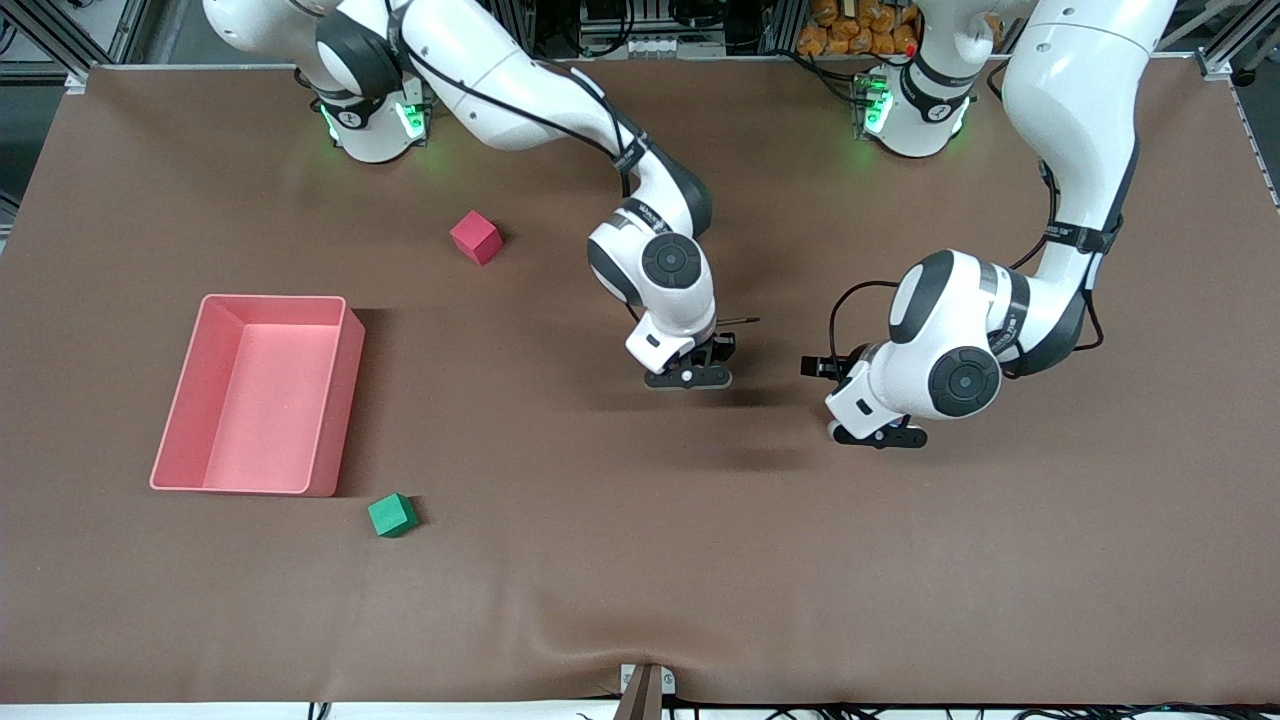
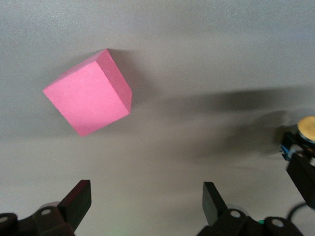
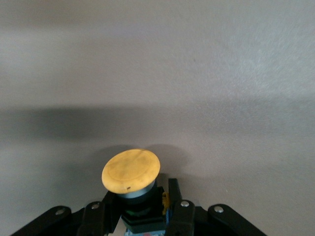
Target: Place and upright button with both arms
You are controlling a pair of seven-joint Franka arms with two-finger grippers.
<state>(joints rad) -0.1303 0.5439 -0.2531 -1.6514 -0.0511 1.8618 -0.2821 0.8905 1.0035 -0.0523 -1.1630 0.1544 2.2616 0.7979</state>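
Observation:
My right gripper (image 1: 688, 377) is low over the middle of the table and shut on the button. In the right wrist view the button's round orange cap (image 3: 131, 169) sticks out past the fingertips, and its black body sits between the two fingers of that gripper (image 3: 142, 197). The button itself is hidden under the hand in the front view. My left gripper (image 1: 870, 436) hangs well above the table toward the left arm's end, open and empty (image 2: 146, 192). The left wrist view shows the button's orange cap (image 2: 308, 129) at its edge, held by the right gripper.
A red cube (image 1: 476, 237) lies nearer the robots' bases and also shows in the left wrist view (image 2: 88, 93). A green cube (image 1: 392, 515) lies close to a corner of an empty pink tray (image 1: 275, 300) at the right arm's end. Brown cloth covers the table.

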